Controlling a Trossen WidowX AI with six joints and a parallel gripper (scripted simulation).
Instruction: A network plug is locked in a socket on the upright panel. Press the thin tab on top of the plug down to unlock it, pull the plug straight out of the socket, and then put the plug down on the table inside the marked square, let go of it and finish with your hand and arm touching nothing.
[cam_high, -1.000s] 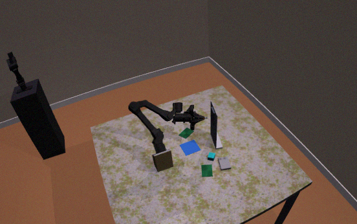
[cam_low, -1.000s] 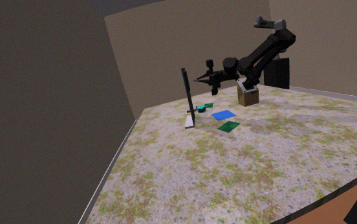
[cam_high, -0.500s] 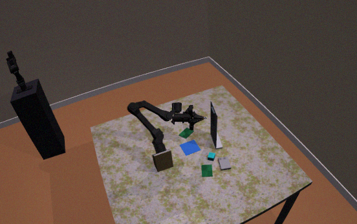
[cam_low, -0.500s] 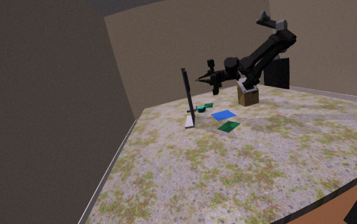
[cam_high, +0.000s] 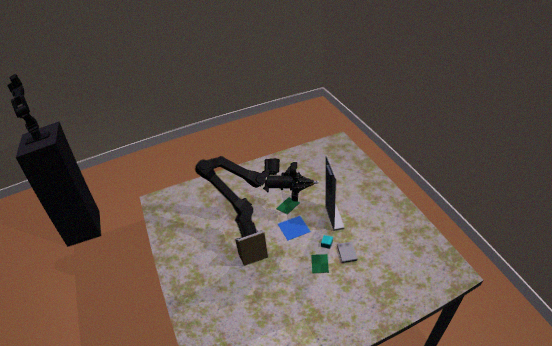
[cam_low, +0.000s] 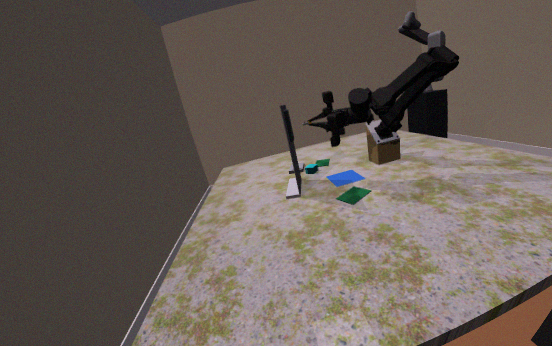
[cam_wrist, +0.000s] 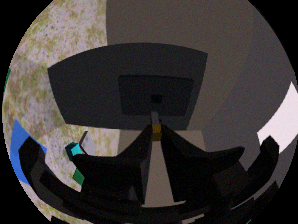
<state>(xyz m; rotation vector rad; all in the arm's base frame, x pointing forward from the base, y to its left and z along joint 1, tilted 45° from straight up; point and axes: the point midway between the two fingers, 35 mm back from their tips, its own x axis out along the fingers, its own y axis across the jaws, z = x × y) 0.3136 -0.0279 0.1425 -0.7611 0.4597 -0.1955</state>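
Observation:
The upright dark panel (cam_high: 330, 197) (cam_low: 291, 145) (cam_wrist: 85, 92) stands on the table, its dark socket opening (cam_wrist: 156, 98) empty in the wrist view. My gripper (cam_high: 312, 182) (cam_low: 308, 123) (cam_wrist: 156, 128) is shut on the plug, in front of the panel and well above the table. The plug (cam_wrist: 157, 134) shows amber between the fingertips, with a thin grey part pointing toward the panel; a gap separates it from the socket. A flat blue square (cam_high: 294, 228) (cam_low: 345, 178) (cam_wrist: 16, 152) lies on the table on the arm's side of the panel.
Green squares lie either side of the blue one: one (cam_high: 288, 205) (cam_low: 353, 195) below the gripper, one (cam_high: 320, 263) (cam_low: 322, 162) farther off. A cyan block (cam_high: 327, 241) (cam_low: 311, 169) (cam_wrist: 76, 150) and a flat grey box (cam_high: 347, 253) sit near the panel's foot.

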